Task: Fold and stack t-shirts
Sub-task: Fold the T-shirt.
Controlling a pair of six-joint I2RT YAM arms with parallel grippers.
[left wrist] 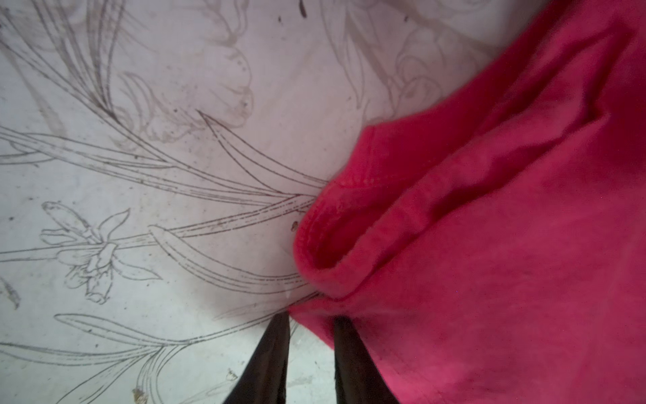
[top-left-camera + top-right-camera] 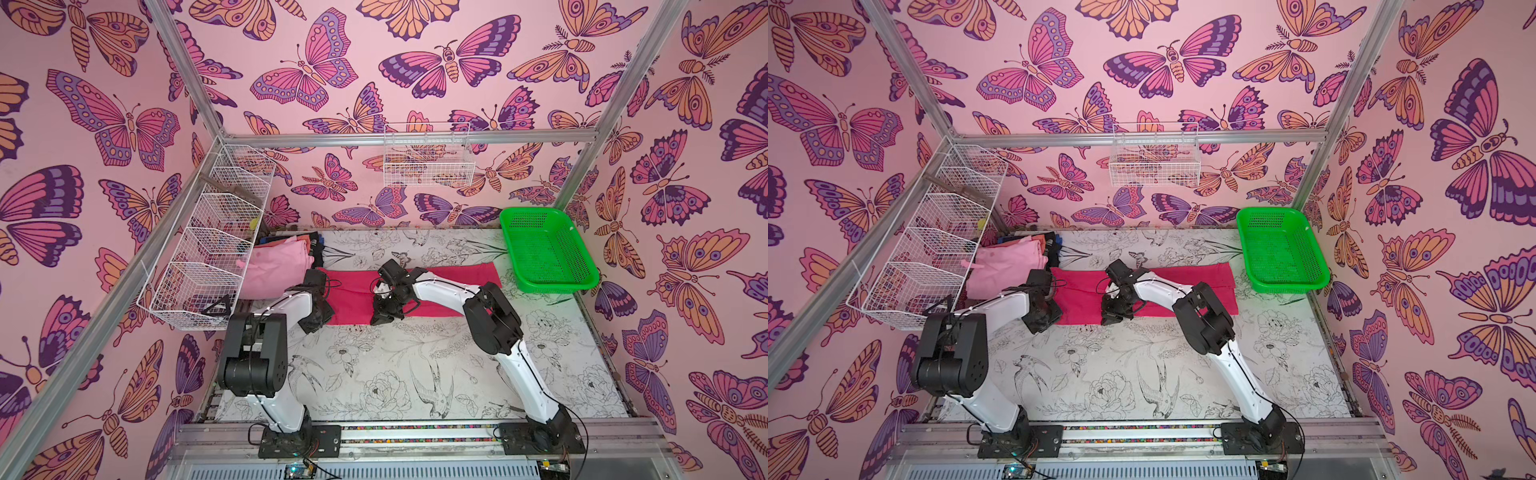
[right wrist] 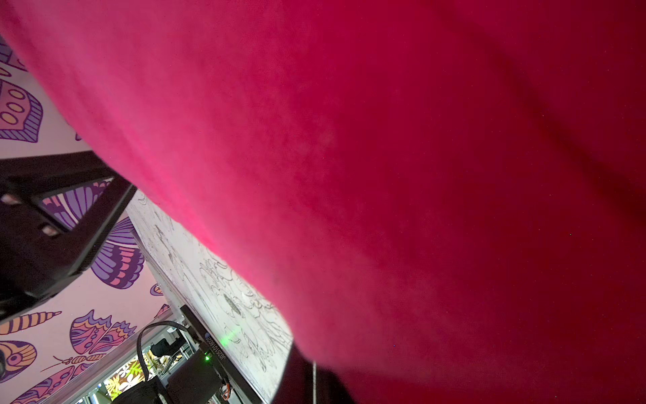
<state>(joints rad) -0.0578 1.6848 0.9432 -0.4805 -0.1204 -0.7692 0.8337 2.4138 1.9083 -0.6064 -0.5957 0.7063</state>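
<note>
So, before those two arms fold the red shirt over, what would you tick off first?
1. Crimson shirt spread as a long flat band on the table: ok.
2. Left gripper at the shirt's near corner, with the cloth edge between its fingers: ok. Whether it has firm hold: cannot tell.
3. Right gripper closed at the near edge: ok. Whether cloth is pinched: cannot tell, as the shirt hides the tips.
4. Stack topped by the light pink shirt sits beside the left end, not on the crimson shirt: ok.
5. Green basket stands apart from the shirt's other end: ok.
</note>
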